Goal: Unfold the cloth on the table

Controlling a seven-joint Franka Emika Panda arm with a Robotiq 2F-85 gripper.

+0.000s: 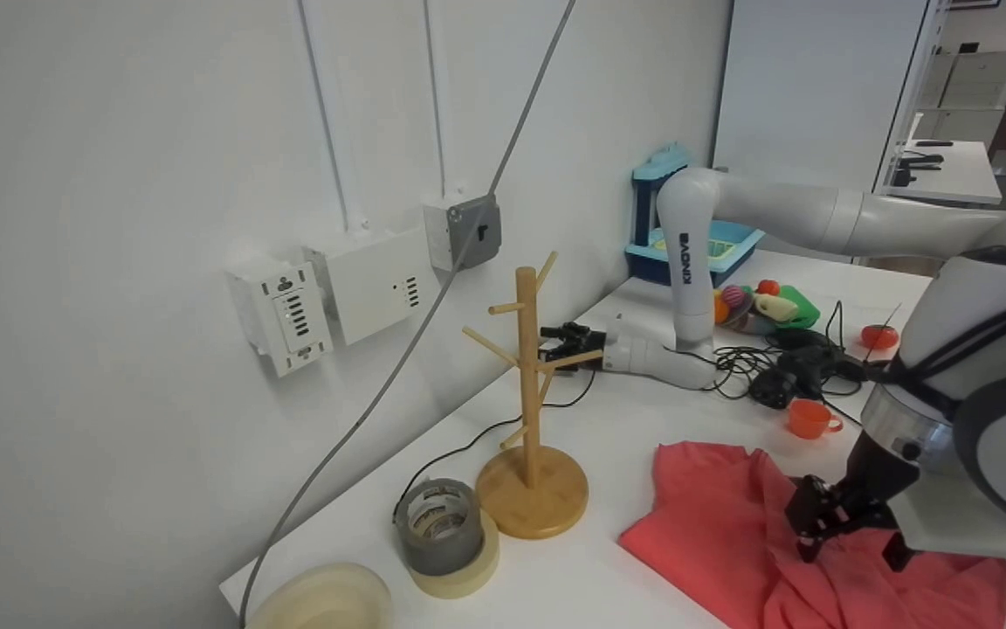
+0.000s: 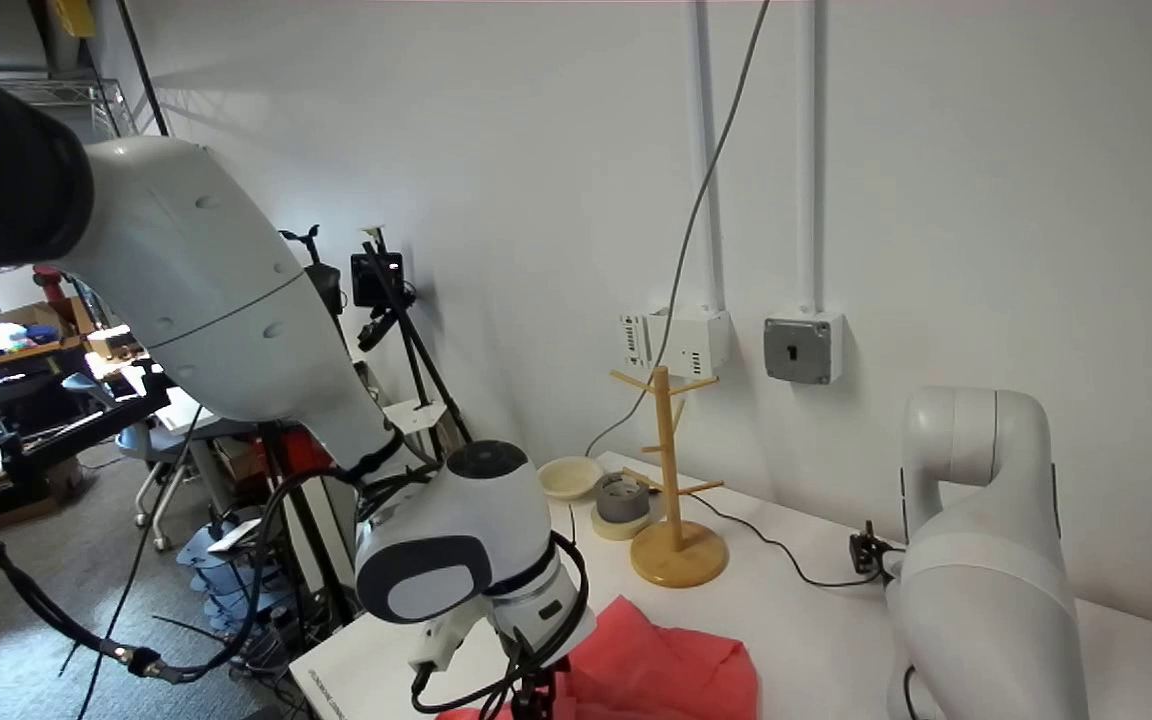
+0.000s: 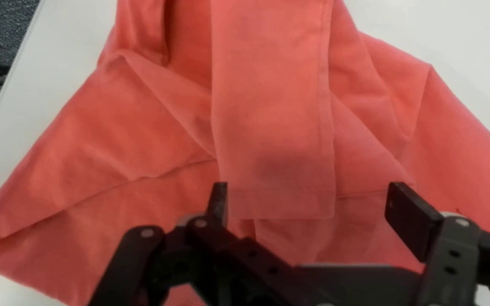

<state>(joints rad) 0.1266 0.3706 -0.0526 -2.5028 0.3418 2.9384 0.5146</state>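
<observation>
The salmon-red cloth [image 1: 713, 542] lies wrinkled and partly folded on the white table [image 1: 595, 585]. It also shows in an exterior view [image 2: 666, 672], partly hidden behind the arm. In the wrist view the cloth [image 3: 270, 106] has a folded strip lying over wider layers, its hemmed end between the fingers. My gripper [image 3: 308, 199] is open, with its fingers wide apart on either side of that strip's end. In an exterior view the gripper [image 1: 852, 552] points down over the cloth's right part. I cannot tell whether the fingertips touch the fabric.
A wooden mug tree [image 1: 531, 498], tape rolls [image 1: 442, 533] and a pale bowl [image 1: 320, 603] stand beside the cloth. An orange cup [image 1: 810, 419], black cables [image 1: 804, 371] and a second arm [image 1: 686, 262] are beyond it. The table edge [image 3: 4, 91] shows at the wrist view's left.
</observation>
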